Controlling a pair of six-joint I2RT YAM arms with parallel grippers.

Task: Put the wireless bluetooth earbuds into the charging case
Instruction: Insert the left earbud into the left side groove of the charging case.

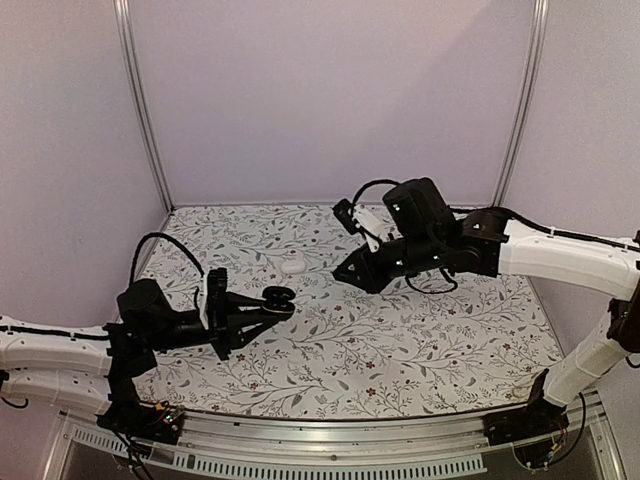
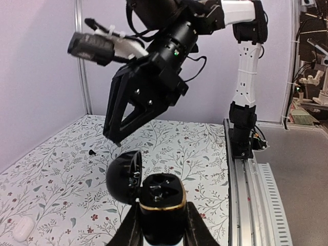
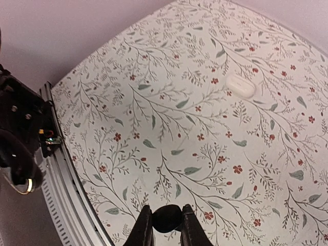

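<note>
A white cloth printed with leafy sprigs and small red flowers [image 1: 400,340] covers the table, with plain pale walls behind it.

On the left, the left gripper [image 1: 268,305] is clamped on the black charging case [image 2: 162,205], 1 finger on each flank. The case is held up off the cloth, its gold-rimmed mouth facing up and its lid [image 2: 124,177] swung back on the hinge. Held this way, the sockets are open to the other arm and the case probably cannot slide when something is pressed into it. In the left wrist view the sockets are too dark to say whether either is already filled.

Behind the case, a tiny dark speck [image 2: 92,152] lies alone on the cloth. It may be the 2nd earbud, but it is too small to be sure.

Near the middle a white pebble-shaped case [image 1: 293,265] lies closed, apart from both arms and seemingly no part of this job.

To the right, the right gripper [image 1: 345,272] hangs in the air, angled down toward the open case, above and beyond it without touching. Its fingers are pinched on 1 small dark earbud [image 3: 166,218], gripped at the very tips so the piece pokes out between them, which should let it seat without the fingers fouling the rim.

The likely next step is to lower it over a socket.
</note>
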